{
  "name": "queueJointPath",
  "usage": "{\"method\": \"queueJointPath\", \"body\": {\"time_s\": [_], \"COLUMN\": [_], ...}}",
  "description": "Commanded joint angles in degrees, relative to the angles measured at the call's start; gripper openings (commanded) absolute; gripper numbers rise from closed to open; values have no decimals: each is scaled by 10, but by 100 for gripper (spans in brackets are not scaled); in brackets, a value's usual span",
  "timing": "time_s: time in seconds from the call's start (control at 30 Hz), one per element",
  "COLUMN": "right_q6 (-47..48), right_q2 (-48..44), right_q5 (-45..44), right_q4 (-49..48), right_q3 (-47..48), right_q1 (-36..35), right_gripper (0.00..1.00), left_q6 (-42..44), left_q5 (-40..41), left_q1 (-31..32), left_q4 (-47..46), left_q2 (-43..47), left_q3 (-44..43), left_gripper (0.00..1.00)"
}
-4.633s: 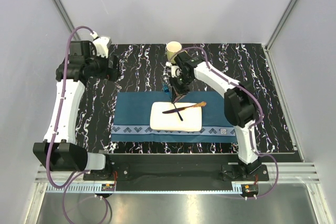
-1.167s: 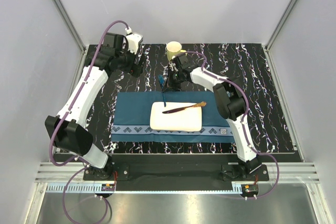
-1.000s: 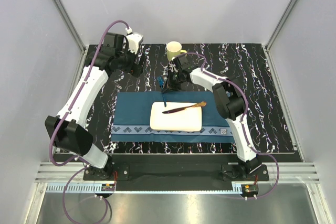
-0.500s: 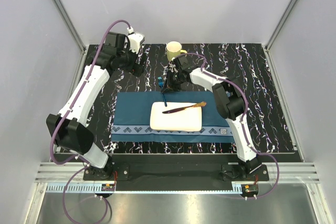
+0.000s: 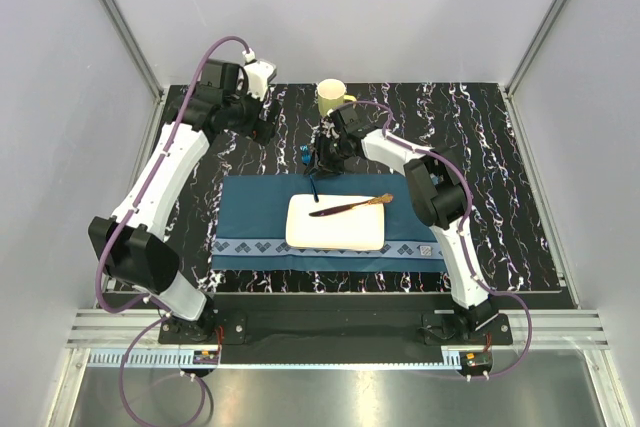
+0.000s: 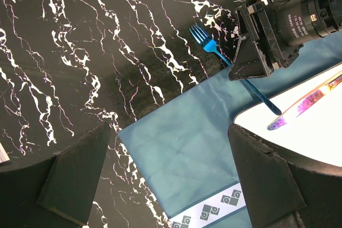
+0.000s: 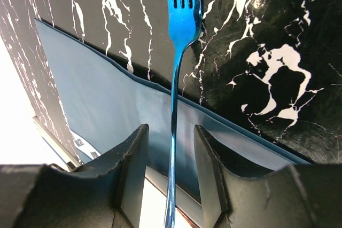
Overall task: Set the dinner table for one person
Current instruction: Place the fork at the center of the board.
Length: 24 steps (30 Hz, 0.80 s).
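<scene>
Fork-laying step: right gripper [image 7: 171, 127] parted astride blue fork [image 7: 183, 14] on dinner table [image 7: 256, 25]; left gripper [image 6: 170, 132] spread. Next: lift clear.

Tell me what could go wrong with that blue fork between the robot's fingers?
The fork lies half on the table, half on the placemat, between the parted fingers of the right gripper; lifting crooked could drag it. Its handle tip ends by the plate's corner and might scrape it. The mug close behind that arm could get bumped.
</scene>
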<state>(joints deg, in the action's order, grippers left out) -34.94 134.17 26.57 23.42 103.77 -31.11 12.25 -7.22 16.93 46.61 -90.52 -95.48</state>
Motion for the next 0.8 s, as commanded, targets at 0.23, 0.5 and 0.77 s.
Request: {"method": "queueJointPath", "body": {"time_s": [0.23, 0.5, 0.77], "right_q6": [28, 68, 248], "right_q2": [-33, -68, -101], "right_q5": [-61, -72, -122], "right_q4": [21, 40, 129], "right_q3": [-8, -14, 49], "right_q1": [23, 46, 62], "right_gripper": [49, 50, 54], "left_q6": [2, -14, -48], "left_q5": [6, 1, -16], "left_q1": [9, 12, 14], "left_q4": [-20, -20, -21], "left_q2": [2, -8, -37], "left_q3": [3, 3, 27], "left_gripper": [99, 99, 99]}}
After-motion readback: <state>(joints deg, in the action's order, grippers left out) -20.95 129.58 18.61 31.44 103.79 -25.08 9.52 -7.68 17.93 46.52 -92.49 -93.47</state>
